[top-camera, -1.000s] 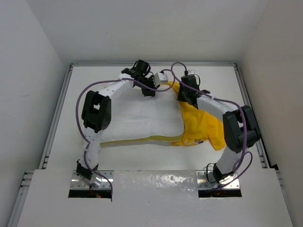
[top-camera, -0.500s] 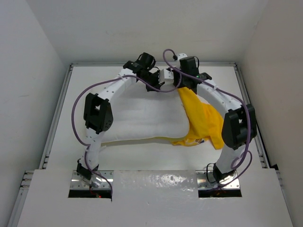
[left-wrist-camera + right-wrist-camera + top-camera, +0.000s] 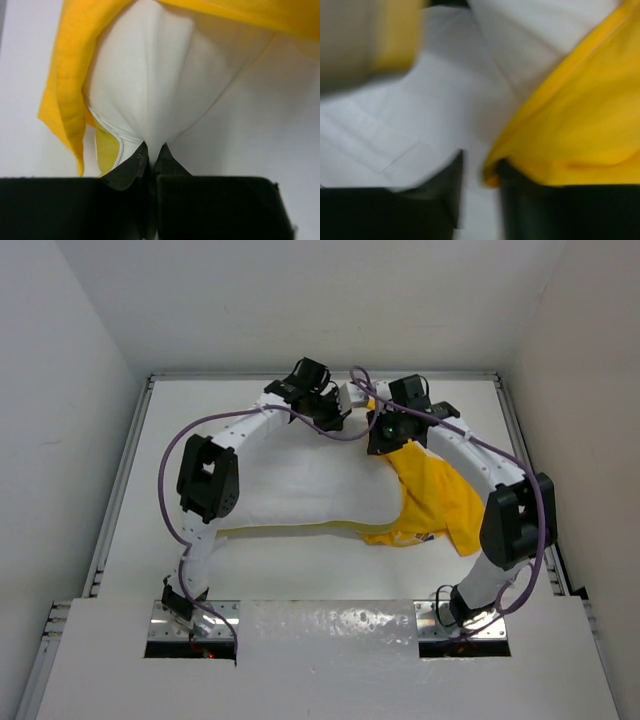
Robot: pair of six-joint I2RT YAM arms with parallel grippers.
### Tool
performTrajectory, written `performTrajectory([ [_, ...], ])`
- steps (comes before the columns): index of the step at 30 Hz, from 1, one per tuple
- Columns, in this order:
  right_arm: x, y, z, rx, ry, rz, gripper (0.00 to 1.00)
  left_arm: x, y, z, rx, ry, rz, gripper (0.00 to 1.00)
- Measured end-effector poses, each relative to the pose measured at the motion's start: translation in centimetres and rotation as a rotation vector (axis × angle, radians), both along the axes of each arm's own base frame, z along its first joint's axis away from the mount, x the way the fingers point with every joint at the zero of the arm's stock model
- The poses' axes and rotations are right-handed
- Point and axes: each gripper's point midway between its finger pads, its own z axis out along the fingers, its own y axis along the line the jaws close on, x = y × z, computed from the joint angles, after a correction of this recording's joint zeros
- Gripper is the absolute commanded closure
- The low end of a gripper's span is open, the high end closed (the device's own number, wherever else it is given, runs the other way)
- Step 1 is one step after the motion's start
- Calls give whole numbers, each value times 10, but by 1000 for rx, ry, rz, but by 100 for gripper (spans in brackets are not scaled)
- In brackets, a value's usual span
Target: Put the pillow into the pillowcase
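Your left hand (image 3: 151, 150) pinches a corner of the pillow (image 3: 300, 490); the pillowcase (image 3: 435, 505) covers only its right end; whether your right hand (image 3: 480, 167) grips is unclear.

White puffy pillow (image 3: 300, 485) lying flat, right end covered by bunched yellow pillowcase (image 3: 435, 502)

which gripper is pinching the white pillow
The left gripper: jaws shut on a fold of the pillow. The right gripper sits at the yellow pillowcase edge, jaws apart.
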Motion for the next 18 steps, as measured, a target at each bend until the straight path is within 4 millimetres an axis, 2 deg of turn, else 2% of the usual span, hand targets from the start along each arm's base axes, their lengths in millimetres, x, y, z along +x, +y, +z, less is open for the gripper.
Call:
performTrajectory([
  [1, -1, 0, 2, 9, 2, -6, 31, 4, -3, 0, -16, -10, 12, 100],
  [2, -3, 1, 4, 23, 6, -11, 9, 8, -4, -1, -26, -20, 35, 78],
  [3, -4, 4, 6, 35, 6, -14, 1, 14, -5, -2, -34, -33, 58, 63],
  [4, -4, 6, 8, 39, 6, -20, 1, 20, -6, -1, -45, -46, 79, 37],
  [5, -4, 6, 9, 39, 2, -28, 1, 25, -7, 2, -54, -66, 91, 29],
  [7, -2, 3, 14, 40, -14, -54, 1, 32, -9, 7, -75, -85, 115, 15],
  [10, -4, -8, 25, 46, -65, -116, 1, 38, -11, 16, -96, -94, 144, 4],
  [11, -8, -15, 30, 50, -82, -148, 5, 40, -12, 23, -103, -101, 151, 1],
  [12, -14, -21, 34, 56, -102, -175, 21, 42, -13, 30, -111, -107, 157, 0],
  [13, -21, -31, 39, 65, -119, -218, 51, 43, -14, 39, -123, -116, 160, 0],
  [14, -27, -41, 44, 74, -141, -257, 100, 46, -16, 50, -138, -131, 159, 1],
  [16, -41, -63, 51, 100, -173, -368, 100, 45, -21, 71, -166, -146, 137, 29],
  [17, -45, -72, 52, 105, -185, -410, 100, 44, -24, 86, -186, -161, 125, 46],
  [18, -50, -79, 50, 118, -197, -458, 100, 40, -26, 98, -192, -178, 88, 75],
])
